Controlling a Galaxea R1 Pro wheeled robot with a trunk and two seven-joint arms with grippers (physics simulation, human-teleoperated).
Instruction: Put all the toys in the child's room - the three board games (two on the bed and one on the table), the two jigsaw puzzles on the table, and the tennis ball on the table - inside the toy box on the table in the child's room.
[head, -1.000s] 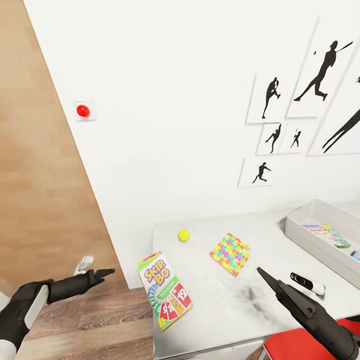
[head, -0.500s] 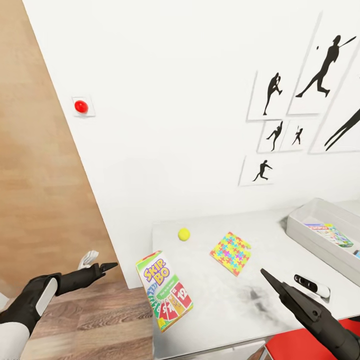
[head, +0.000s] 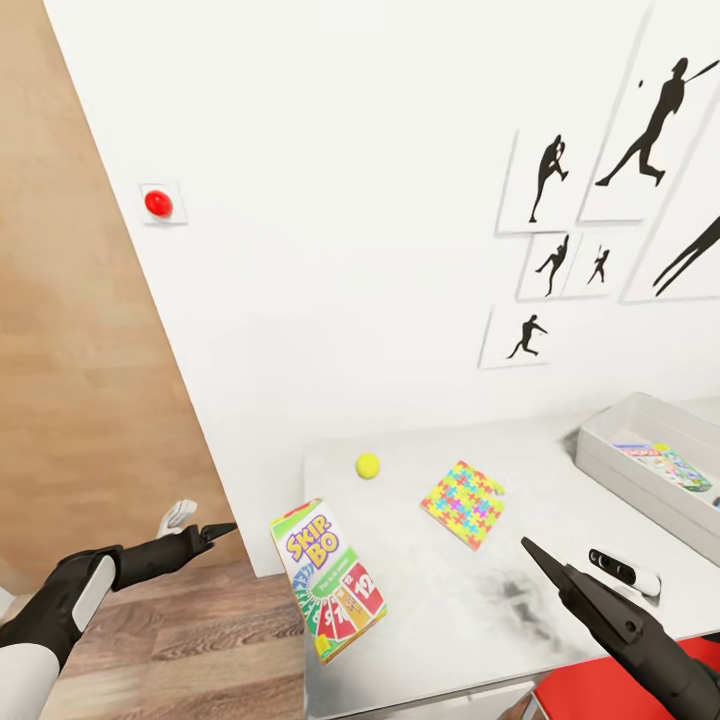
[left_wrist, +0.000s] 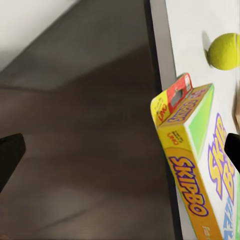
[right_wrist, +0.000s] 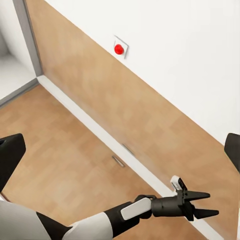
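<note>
A yellow-green Skip-Bo board game (head: 327, 580) lies on the light grey table (head: 440, 610), overhanging its left edge. The tennis ball (head: 367, 465) sits behind it, and one jigsaw puzzle (head: 462, 504) lies to the right. The toy box (head: 610, 455) stands at the far right with a printed game box (head: 668, 466) inside. My left gripper (head: 218, 531) hovers open over the floor, left of the table; in its wrist view the Skip-Bo box (left_wrist: 187, 165) and the ball (left_wrist: 225, 50) are close ahead. My right gripper (head: 532, 550) is open above the table's front.
A small black-and-white camera is mounted on my right arm. A red chair (head: 600, 690) sits under my right arm. The wooden door (head: 80, 380) and plank floor (head: 190, 650) are at left. A red button (head: 157, 203) is on the wall.
The head camera has shifted slightly, so the wall pictures and red button sit a little higher. My left gripper has edged right, toward the table edge. The toys have not moved.
</note>
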